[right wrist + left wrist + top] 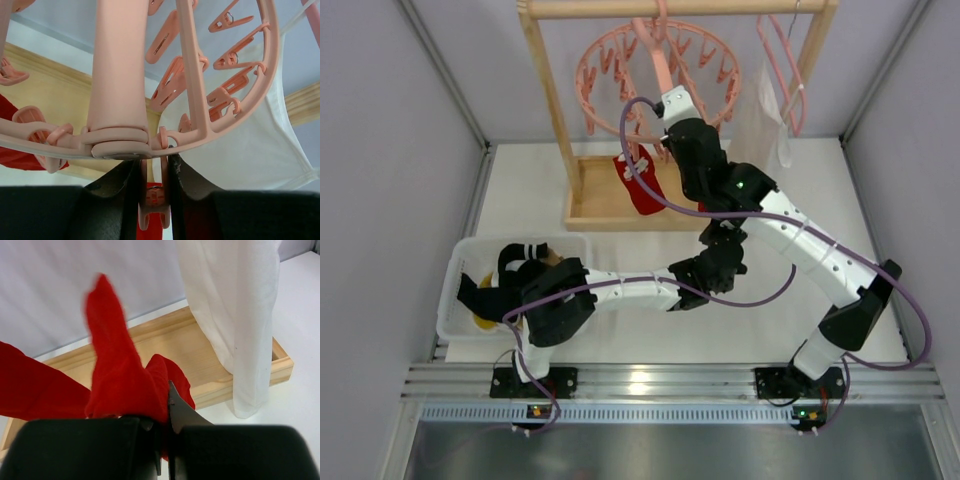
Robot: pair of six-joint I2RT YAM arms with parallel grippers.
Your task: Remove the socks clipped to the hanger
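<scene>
The round pink hanger point(610, 60) hangs from the wooden rack's top bar, its clips dangling. My right gripper point(665, 105) is up at its near edge. In the right wrist view that gripper point(153, 162) is shut on a pink clip point(152, 200) under the ring point(120, 75), and a red sock point(150, 231) shows below the clip. A red sock point(640, 185) hangs down onto the rack's base. My left gripper point(718, 238) sits low beneath the right arm. It point(162, 405) is shut on a red sock point(120, 380), and more red fabric point(30, 385) lies to its left.
The wooden rack point(550, 90) stands at the back on a tray-like base point(215, 375). A white garment point(760, 115) hangs on a plain pink hanger point(785, 70) at the right. A white bin point(455, 270) at the front left holds a black sock point(520, 255).
</scene>
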